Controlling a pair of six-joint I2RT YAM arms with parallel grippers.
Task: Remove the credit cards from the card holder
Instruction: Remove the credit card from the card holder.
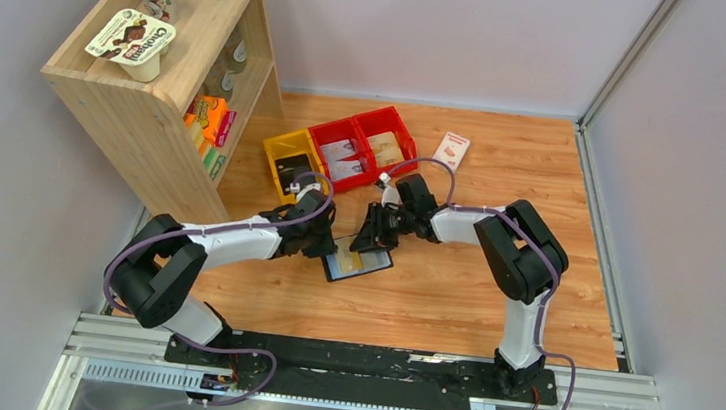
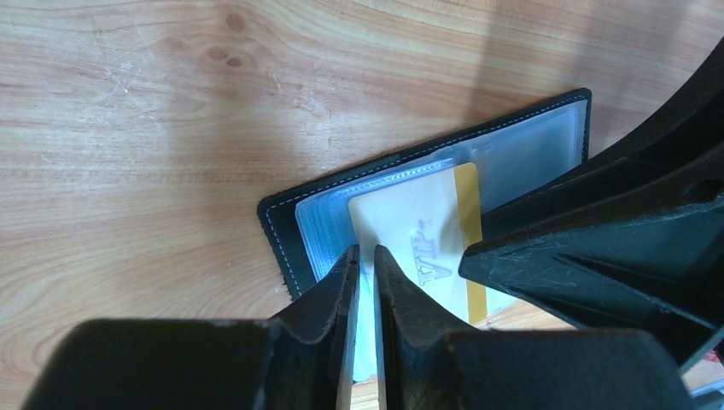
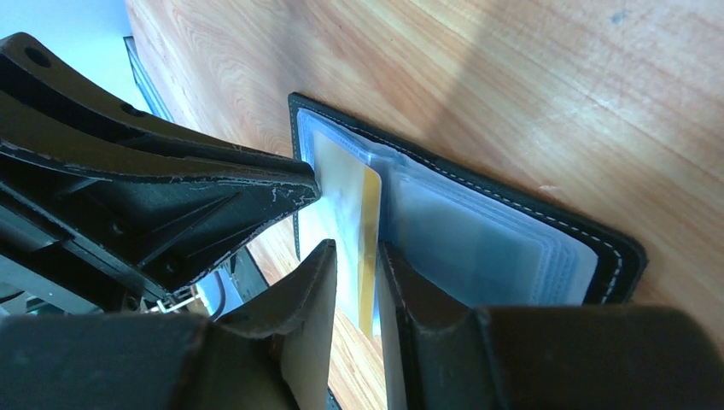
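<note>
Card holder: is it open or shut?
Open. The card holder lies spread flat on the table, its clear pockets facing up, with a tan card showing.

L arm (image 1: pixel 235 241): elbow folded low near base, forearm stretched fwd-right, wrist pitched down.
L gripper (image 2: pixel 364 256): tips down, jaws nearly together, thin slit between; grip unclear.
R arm (image 1: pixel 520 250): elbow high, forearm running left, wrist pitched down.
R gripper (image 3: pixel 357 252): just right of L gripper, tips down, jaws close w/ narrow gap; grip unclear.
Spacing: grippers face each other, tips close together.
</note>
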